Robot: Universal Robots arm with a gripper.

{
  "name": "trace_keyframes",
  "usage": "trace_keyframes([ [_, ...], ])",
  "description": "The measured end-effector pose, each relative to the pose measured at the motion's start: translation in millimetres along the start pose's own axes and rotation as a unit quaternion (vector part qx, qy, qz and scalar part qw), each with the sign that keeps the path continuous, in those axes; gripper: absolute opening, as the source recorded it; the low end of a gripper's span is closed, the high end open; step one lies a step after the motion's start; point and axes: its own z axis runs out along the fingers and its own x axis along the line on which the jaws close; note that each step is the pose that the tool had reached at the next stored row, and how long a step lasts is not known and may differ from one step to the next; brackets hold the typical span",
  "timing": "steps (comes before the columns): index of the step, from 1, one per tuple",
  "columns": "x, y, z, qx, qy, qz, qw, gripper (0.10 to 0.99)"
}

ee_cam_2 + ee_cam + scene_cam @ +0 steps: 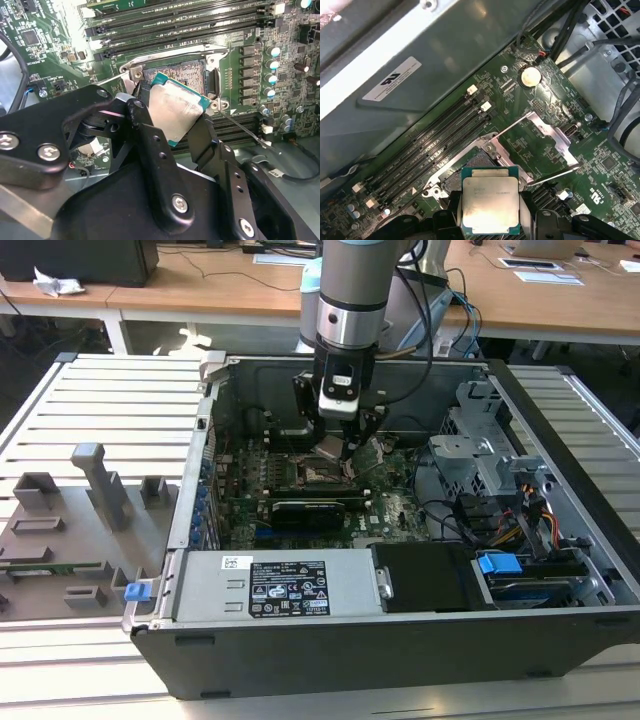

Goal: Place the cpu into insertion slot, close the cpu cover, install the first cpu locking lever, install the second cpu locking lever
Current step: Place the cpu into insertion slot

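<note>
My gripper [338,445] hangs inside the open computer case, shut on the cpu [330,449]. In both wrist views the cpu [177,107] [489,202] is a pale silver square with a green edge, pinched between two black fingers [150,140] and tilted just above the motherboard. The insertion slot [192,75] [476,162] lies partly under the chip, a dark recess with a metal rim, and I see no chip in the part that shows. The cpu cover [540,142] stands swung open beside the slot. A thin locking lever [242,126] sticks out from the socket corner.
Long black memory slots [435,145] run beside the socket. A long black card [310,510], the power supply [280,585], the drive cage [490,455] and loose cables [530,515] crowd the case. Grey fixtures [100,490] sit on the table at the exterior view's left.
</note>
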Motion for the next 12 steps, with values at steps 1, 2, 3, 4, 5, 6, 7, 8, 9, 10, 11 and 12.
trace_keyframes([
  [1,0.0,0.0,0.0,0.0003,-0.0002,0.003,1.0,0.541],
  [2,0.0,0.0,0.0,0.0007,-0.0004,0.008,1.0,0.541],
  [3,0.0,0.0,0.0,0.0011,-0.0007,0.012,0.9999,0.541],
  [4,0.0,0.0,0.0,0.0013,-0.0008,0.015,0.9999,0.541],
  [5,0.0,0.0,0.0,0.0015,-0.0009,0.018,0.9998,0.541],
  [6,0.0,0.0,0.0,0.0017,-0.001,0.02,0.9998,0.541],
  [7,0.0,0.0,0.0,0.0019,-0.0012,0.023,0.9997,0.541],
  [8,0.0,0.0,0.0,0.0021,-0.0014,0.025,0.9997,0.541],
  [9,0.0,0.0,0.0,0.0024,-0.0015,0.027,0.9996,0.541],
  [10,0.0,0.0,0.0,0.0029,-0.0018,0.031,0.9995,0.541],
  [11,0.0,0.0,0.0,0.0031,-0.0021,0.034,0.9994,0.541],
  [12,0.0,0.0,0.0,0.0034,-0.0023,0.037,0.9993,0.541],
])
